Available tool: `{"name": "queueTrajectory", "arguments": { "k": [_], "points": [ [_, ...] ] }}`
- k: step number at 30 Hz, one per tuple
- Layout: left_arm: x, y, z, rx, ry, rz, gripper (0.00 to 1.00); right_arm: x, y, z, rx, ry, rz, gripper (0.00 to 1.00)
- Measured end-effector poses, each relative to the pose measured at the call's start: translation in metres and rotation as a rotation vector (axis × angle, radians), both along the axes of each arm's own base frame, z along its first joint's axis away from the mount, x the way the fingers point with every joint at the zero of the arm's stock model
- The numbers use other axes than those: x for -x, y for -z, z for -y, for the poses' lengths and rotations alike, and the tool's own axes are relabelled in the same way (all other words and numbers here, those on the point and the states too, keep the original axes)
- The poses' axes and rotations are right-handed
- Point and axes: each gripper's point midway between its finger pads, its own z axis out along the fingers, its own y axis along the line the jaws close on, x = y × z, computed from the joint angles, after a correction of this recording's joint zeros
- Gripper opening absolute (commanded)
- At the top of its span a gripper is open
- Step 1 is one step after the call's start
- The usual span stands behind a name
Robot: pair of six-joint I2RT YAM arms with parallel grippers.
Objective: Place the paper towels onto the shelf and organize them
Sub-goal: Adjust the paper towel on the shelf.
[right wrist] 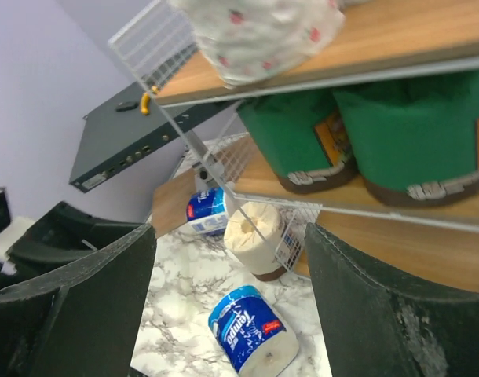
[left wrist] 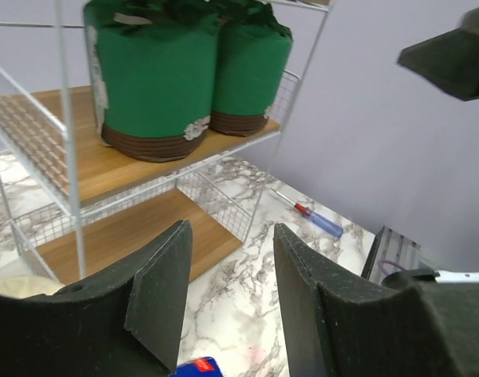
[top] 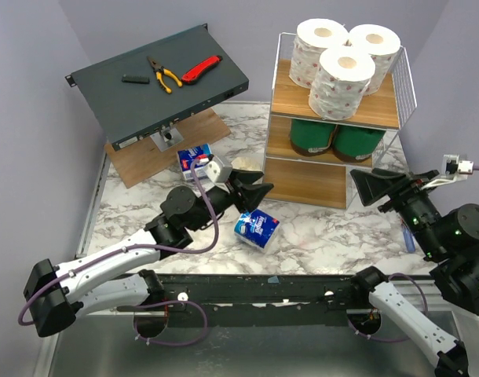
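My left gripper (top: 257, 190) was partly open with nothing between its jaws. It hung over the marble table (top: 318, 232), pointing at the shelf (top: 306, 184). My right gripper (top: 362, 184) was spread wide and empty, just off the shelf's right front corner.

Walls were plain lilac. The tabletop was white marble pattern with grey veins.

The shelf stood at the back right, a white wire frame with three wooden tiers.
- Top tier: three white rolls with pink print (top: 341, 82), upright and touching.
- Middle tier: two green-wrapped rolls (top: 334, 137), side by side.
- Bottom tier: bare.

A dark grey metal box (top: 137, 102) sat slanted at the back left, over a flat wooden board (top: 137, 161).

A plain cream roll (right wrist: 255, 236) stood upright on the table against the shelf's lower left corner.

One blue-and-white pack (top: 257, 229) lay on its side near my left gripper, and I read "Tempo" on it. A second pack (top: 194, 157) was by the wooden board, its print too small to read.

On the grey box lay pliers (top: 164, 73) with yellow handles, a red knife (top: 202, 69) and a small black piece (top: 134, 78). A screwdriver (left wrist: 318, 220) lay on the table right of the shelf.
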Motion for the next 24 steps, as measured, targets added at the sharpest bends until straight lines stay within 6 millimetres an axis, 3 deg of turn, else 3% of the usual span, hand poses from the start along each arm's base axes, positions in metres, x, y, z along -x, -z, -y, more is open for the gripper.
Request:
{"name": "queueTrajectory", "arguments": {
  "k": [4,11,17,24],
  "points": [
    [0.005,0.003,0.013,-0.005,0.026,0.014,0.49,-0.008,0.031,0.011,-0.03,0.084,-0.054,0.68],
    [-0.034,0.015,0.007,-0.047,-0.166,0.029,0.49,-0.03,0.088,0.01,-0.004,0.145,-0.178,0.51],
    [-0.07,0.012,0.005,-0.071,-0.266,0.049,0.49,-0.046,0.101,-0.001,0.005,0.132,-0.177,0.46],
    [-0.112,-0.01,0.006,-0.055,-0.335,0.074,0.49,-0.069,0.118,-0.02,0.04,0.092,-0.164,0.37]
  ]
}}
